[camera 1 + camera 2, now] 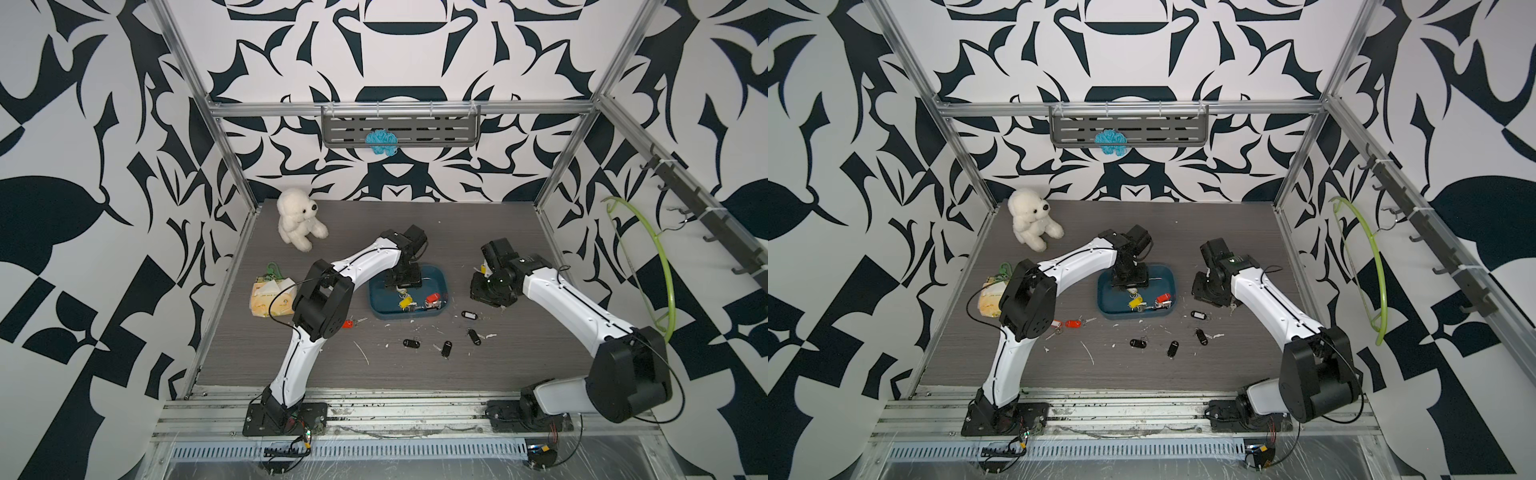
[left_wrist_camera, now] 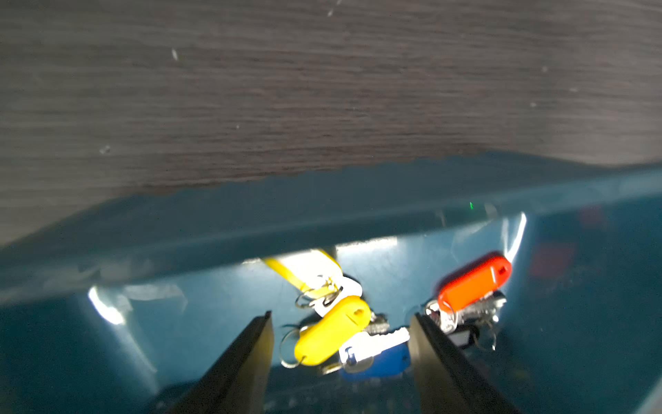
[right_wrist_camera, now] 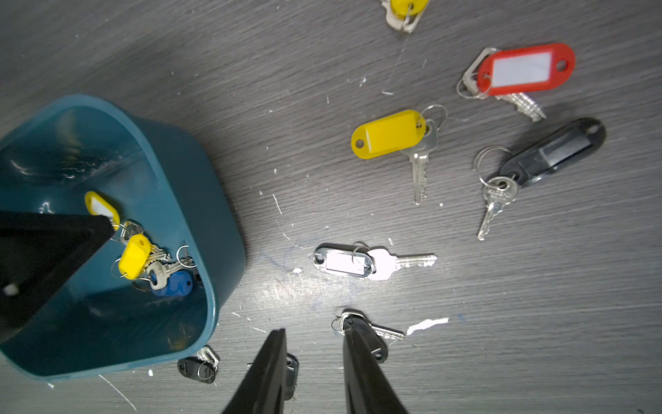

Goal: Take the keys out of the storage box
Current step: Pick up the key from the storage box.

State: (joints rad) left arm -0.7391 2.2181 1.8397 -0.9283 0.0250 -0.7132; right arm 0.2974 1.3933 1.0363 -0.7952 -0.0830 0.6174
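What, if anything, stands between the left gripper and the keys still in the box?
Nothing visible. The left gripper is inside the box with its jaws open. The keys lie uncovered right ahead of the gap, and the box wall is beyond them, not in front.

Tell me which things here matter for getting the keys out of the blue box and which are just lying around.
Part of the job: storage box; keys still in it; keys already taken out.
Just lying about: white plush bear; yellow packet; green hanger; blue yarn bundle.
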